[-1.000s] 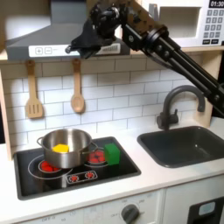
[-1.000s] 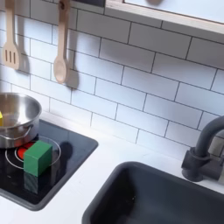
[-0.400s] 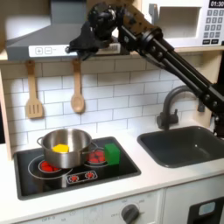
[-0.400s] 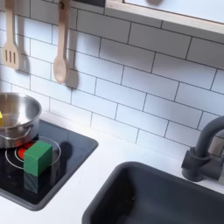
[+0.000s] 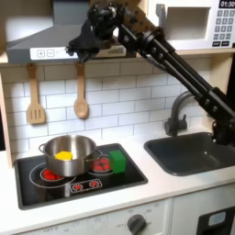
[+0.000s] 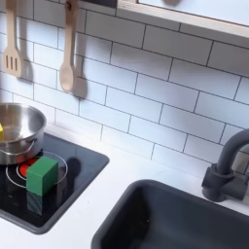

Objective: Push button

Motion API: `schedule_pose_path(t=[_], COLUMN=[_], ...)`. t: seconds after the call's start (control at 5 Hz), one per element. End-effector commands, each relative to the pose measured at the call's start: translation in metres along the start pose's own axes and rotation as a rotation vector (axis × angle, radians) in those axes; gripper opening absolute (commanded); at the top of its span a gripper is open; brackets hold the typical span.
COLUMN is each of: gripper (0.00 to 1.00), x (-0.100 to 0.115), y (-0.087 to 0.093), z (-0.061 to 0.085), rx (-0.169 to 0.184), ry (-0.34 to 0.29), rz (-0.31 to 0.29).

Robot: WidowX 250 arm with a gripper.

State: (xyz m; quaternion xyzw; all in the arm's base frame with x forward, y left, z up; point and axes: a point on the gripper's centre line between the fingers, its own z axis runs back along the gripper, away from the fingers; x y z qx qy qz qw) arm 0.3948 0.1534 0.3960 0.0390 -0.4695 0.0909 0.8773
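- While my end effector (image 5: pixel 73 43) hangs high against the range hood (image 5: pixel 41 37), I cannot tell whether its fingers are apart or together.
- Just beside it on the hood's front strip sit the small buttons (image 5: pixel 46 53).
- Below hangs a wooden spoon (image 5: pixel 81 95).
- Farther down, a steel pot (image 5: pixel 66 153) rests on the stove.
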Motion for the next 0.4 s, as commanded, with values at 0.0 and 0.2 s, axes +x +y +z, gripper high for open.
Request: schedule_pose_path(t=[0.0, 0.2], gripper=[0.00, 0.00], x=[-0.0005, -0.0006], y=[-0.0007, 0.0030], z=[-0.0044, -0.0030], rx=[0.008, 0.020], ry=[0.008, 0.007], rz=[-0.006, 0.002])
